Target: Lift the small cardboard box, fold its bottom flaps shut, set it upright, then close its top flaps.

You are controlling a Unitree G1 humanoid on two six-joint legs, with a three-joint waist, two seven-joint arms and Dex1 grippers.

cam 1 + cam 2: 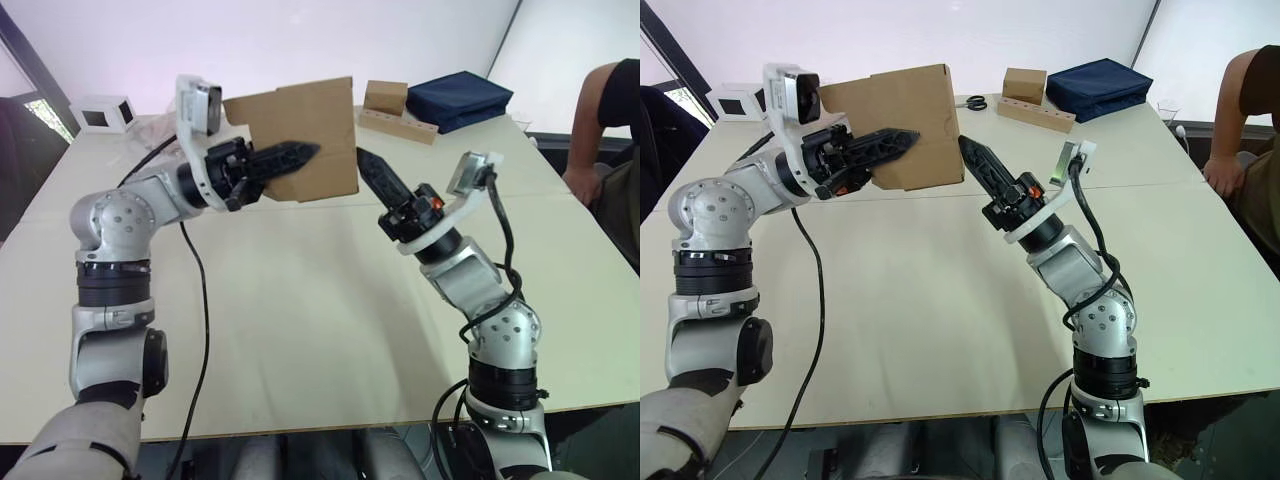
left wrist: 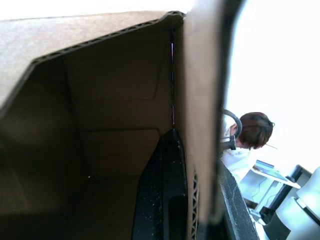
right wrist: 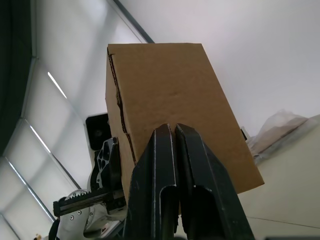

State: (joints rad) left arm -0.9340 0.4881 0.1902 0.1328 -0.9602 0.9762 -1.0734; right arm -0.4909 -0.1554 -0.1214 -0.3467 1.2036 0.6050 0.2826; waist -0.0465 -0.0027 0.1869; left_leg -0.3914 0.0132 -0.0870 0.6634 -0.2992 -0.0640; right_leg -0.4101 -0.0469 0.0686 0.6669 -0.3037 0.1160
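Small cardboard box (image 1: 902, 125): held in the air above the worktop (image 1: 940, 300), well clear of its surface. Left gripper (image 1: 895, 140) clamped on one box wall, one finger inside the open cavity, the other outside. Open end faces back toward the left wrist; long axis roughly level. Right gripper (image 1: 972, 155): fingers pressed together, tips just beside the box's lower right edge; contact cannot be determined.

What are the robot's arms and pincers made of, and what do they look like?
Each arm is silver-grey metal with round black joints and a loose black cable. The left gripper and right gripper have two long, pointed black fingers. A white camera bracket sits on each wrist, and the right wrist has an orange spot.
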